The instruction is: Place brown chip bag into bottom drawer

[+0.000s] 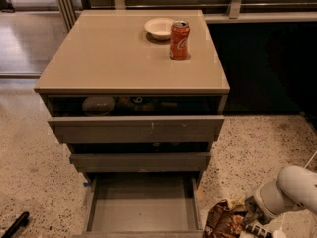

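Observation:
The brown chip bag point(224, 222) is at the bottom right, low over the speckled floor, just right of the open bottom drawer point(141, 205). My gripper point(249, 224) is at the bag's right end and shut on it; the white arm runs off to the right. The bag's lower part is cut off by the frame edge. The drawer is pulled out, and its grey floor is bare.
The two upper drawers point(136, 129) are slightly ajar, with items showing in the top gap. A red soda can point(180, 40) and a white bowl point(159, 28) stand on the cabinet top point(109, 58). A black object point(15, 224) lies on the floor at bottom left.

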`<state>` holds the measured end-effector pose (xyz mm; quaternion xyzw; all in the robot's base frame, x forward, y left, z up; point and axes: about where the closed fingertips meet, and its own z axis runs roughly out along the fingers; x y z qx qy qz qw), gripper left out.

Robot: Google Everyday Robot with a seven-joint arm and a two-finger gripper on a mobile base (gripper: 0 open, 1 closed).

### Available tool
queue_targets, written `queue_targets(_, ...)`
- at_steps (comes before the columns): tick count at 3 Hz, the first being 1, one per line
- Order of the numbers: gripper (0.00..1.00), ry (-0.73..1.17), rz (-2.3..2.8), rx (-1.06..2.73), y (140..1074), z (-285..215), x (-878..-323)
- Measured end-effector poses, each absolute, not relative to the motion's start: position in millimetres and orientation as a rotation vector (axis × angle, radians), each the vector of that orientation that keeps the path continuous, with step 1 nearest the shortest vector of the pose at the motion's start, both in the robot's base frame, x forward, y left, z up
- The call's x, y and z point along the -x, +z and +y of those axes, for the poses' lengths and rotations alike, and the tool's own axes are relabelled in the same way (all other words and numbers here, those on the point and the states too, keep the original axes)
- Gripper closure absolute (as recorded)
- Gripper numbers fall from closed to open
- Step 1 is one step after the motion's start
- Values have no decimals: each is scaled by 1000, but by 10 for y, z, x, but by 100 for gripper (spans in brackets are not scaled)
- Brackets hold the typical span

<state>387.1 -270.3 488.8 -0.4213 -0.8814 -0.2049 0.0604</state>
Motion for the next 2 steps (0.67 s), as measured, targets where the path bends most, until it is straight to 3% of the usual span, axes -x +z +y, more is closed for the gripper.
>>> queue_targets(2, 100, -489, -2732, 1093, 4532, -2050, -3364)
